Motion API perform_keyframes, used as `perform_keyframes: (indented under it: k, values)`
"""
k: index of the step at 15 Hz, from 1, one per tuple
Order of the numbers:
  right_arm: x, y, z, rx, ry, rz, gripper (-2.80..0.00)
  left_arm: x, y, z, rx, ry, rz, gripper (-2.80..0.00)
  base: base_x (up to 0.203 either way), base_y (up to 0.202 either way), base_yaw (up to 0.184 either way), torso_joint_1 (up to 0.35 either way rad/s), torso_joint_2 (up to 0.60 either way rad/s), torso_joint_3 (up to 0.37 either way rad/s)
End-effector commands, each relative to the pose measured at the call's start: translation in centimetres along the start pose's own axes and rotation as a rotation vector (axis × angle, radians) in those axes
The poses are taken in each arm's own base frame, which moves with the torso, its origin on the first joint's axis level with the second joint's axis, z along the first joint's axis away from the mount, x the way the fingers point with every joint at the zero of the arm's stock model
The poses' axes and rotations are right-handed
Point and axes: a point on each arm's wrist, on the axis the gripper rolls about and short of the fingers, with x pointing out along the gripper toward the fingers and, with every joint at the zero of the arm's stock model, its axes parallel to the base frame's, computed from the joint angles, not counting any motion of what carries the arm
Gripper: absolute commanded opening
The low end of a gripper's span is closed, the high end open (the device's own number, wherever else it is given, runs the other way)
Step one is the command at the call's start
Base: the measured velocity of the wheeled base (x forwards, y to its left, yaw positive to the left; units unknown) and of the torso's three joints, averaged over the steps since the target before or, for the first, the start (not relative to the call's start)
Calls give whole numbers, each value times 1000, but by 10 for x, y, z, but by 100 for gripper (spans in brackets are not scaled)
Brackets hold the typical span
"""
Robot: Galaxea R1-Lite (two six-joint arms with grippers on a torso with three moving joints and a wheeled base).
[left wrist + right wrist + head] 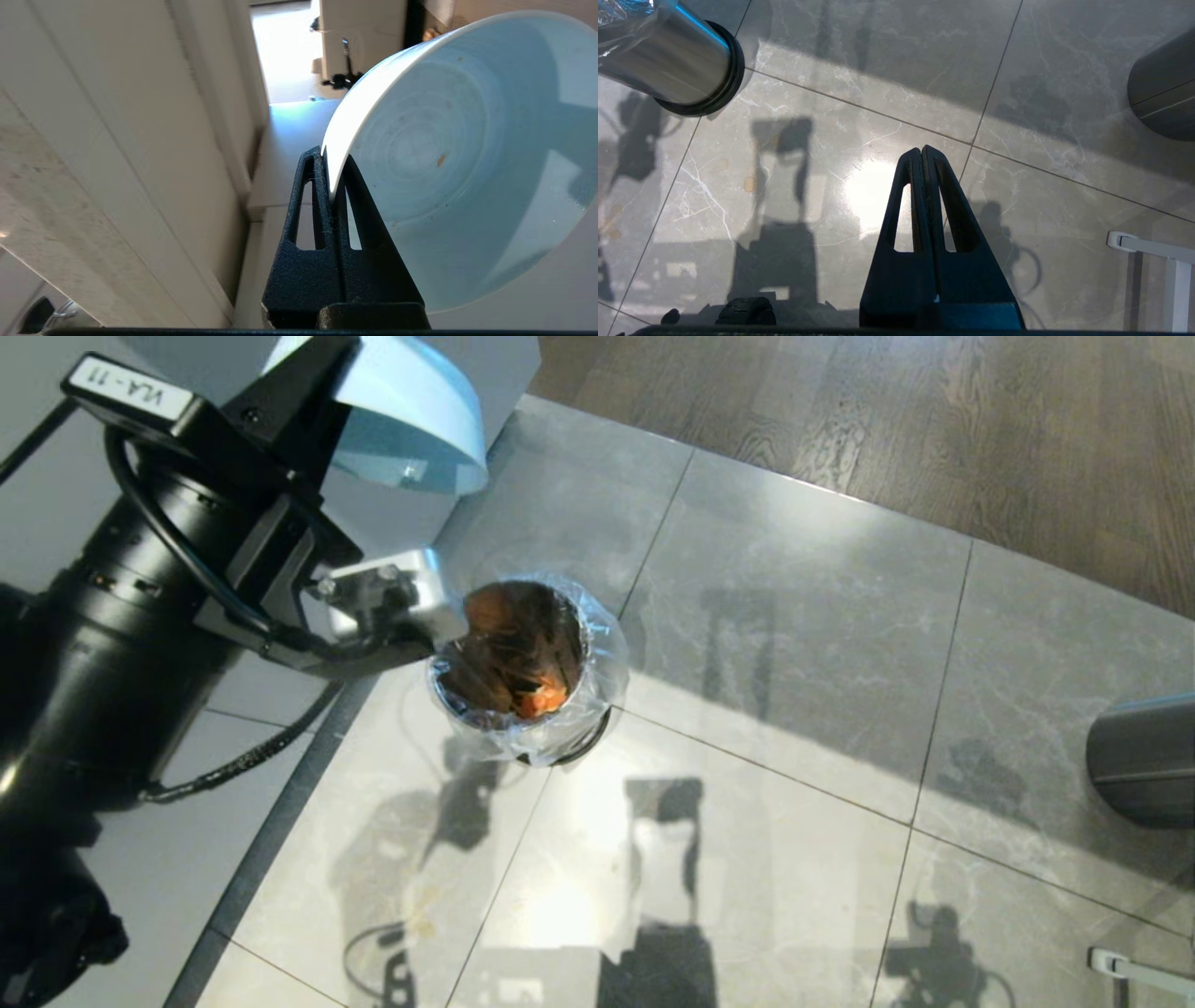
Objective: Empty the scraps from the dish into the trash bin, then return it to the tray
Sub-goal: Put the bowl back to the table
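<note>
The left arm (pixel 140 607) fills the left side of the view, holding the pale-blue dish (pixel 411 420) raised and tipped near the top, above and to the left of the trash bin (pixel 527 663). The bin stands on the grey tiled floor (pixel 794 644), its clear liner folded over the rim, with orange scraps (pixel 541 695) inside. A dark round object (pixel 1144 761) sits at the right edge.

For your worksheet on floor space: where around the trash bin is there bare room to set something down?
Bare tiles lie between the trash bin and the dark grey object at the right edge, and nearer the robot. Crowded: the bin's left, where the left tool holds the dish.
</note>
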Motion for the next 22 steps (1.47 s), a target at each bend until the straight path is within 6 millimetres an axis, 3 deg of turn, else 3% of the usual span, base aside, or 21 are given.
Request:
perform_keyframes:
  k: [1,4,8,11,15,19,22]
  values:
    - [0,0,0,1,-1,0,-280,-13,4,-4,10,69,-12,-280,0,0,0,0,0,0]
    - [0,0,0,1,-1,0,-280,-40,8,-12,9,279,-140,-280,0,0,0,0,0,0]
    - [0,0,0,1,-1,0,-280,-56,7,-17,-94,466,-358,-280,0,0,0,0,0,0]
    - [0,0,0,1,-2,-1,-280,-70,-9,-16,-341,563,-507,-280,0,0,0,0,0,0]
    - [0,0,0,1,-2,0,-280,-104,-33,-7,-832,753,-673,-280,0,0,0,0,0,0]
    - [0,0,0,1,-3,-1,-280,-148,-36,-8,-1224,896,-796,-280,0,0,0,0,0,0]
    - [0,0,0,1,-1,-1,-280,-175,-29,-23,-1326,950,-758,-280,0,0,0,0,0,0]
